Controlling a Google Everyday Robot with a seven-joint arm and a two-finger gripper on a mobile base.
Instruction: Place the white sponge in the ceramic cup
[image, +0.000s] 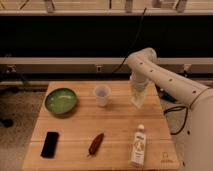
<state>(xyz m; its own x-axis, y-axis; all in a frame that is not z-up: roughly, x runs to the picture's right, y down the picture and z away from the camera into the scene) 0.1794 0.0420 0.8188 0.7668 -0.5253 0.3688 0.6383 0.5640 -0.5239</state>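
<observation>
The ceramic cup (102, 94) stands upright on the wooden table, a small whitish cup just right of the green bowl. My gripper (138, 100) points down over the table's right side, about a cup's width to the right of the cup. It is shut on the white sponge (138, 102), a pale block showing at its fingertips, well above the tabletop. The fingers hide much of the sponge.
A green bowl (61, 100) sits at the left rear of the wooden table (117, 130). A black phone (50, 144) lies front left, a reddish-brown object (96, 144) front centre, and a white labelled bottle (139, 145) front right. My arm comes in from the right.
</observation>
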